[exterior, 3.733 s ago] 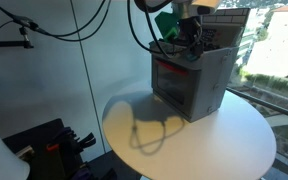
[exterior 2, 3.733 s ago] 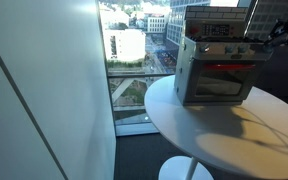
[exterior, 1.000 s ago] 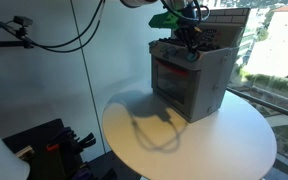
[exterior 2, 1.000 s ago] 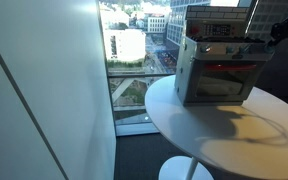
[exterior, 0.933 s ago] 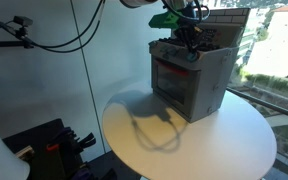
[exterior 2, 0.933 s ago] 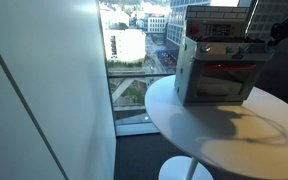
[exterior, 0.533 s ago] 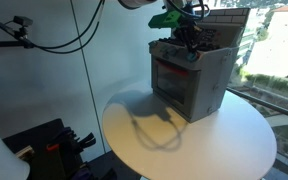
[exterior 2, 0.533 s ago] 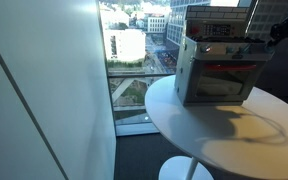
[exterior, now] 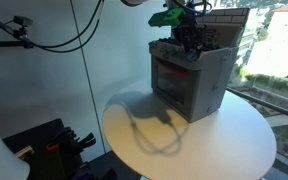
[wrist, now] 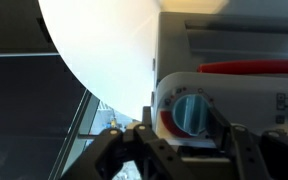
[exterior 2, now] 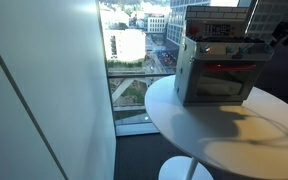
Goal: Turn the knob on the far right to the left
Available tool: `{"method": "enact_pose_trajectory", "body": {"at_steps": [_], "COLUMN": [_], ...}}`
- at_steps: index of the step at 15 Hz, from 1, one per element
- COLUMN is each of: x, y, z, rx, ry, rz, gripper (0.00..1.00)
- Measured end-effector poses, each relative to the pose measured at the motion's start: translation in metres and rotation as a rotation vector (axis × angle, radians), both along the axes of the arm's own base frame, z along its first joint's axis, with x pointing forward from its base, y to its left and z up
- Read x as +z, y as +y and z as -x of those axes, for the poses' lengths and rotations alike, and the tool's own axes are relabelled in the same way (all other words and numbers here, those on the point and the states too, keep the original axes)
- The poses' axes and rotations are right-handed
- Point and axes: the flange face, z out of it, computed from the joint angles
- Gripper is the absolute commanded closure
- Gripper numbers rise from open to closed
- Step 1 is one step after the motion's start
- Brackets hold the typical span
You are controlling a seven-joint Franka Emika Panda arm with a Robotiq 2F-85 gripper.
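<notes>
A grey toaster oven (exterior: 192, 82) with a red door handle stands on a round white table (exterior: 184, 140); it also shows in an exterior view (exterior 2: 219, 72). In the wrist view its blue round knob (wrist: 194, 112) sits on a white panel with a red dial arc. My gripper (wrist: 189, 130) is open, with one finger on each side of the knob. The right finger is close to the knob's rim and the left finger stands apart. In both exterior views the gripper (exterior: 190, 44) (exterior 2: 277, 37) is at the oven's upper front corner.
The white table (exterior 2: 234, 130) stands beside a full-height window with a city view below. A white wall panel (exterior: 44, 70) and dark cables are behind the table. Black equipment (exterior: 54, 145) lies on the floor.
Since 3.7 s ago the gripper has shifted slightly upward at the oven's top front. Over the last second it has moved a little.
</notes>
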Motion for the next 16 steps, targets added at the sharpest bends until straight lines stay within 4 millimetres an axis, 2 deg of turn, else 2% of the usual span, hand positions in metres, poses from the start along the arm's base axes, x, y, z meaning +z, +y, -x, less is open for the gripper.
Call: {"method": "enact_pose_trajectory", "body": {"at_steps": [1, 2, 9, 16], "x": [0.001, 0.003, 0.017, 0.028], "y": [-0.001, -0.002, -0.001, 0.005], "z": [0.002, 0.004, 0.024, 0.054], "rx": [-0.003, -0.006, -0.016, -0.015], "ry": [0.011, 0.021, 0.131, 0.302], "rz": [-0.002, -0.005, -0.033, -0.101], "gripper": [0.02, 0.00, 0.00, 0.00]}}
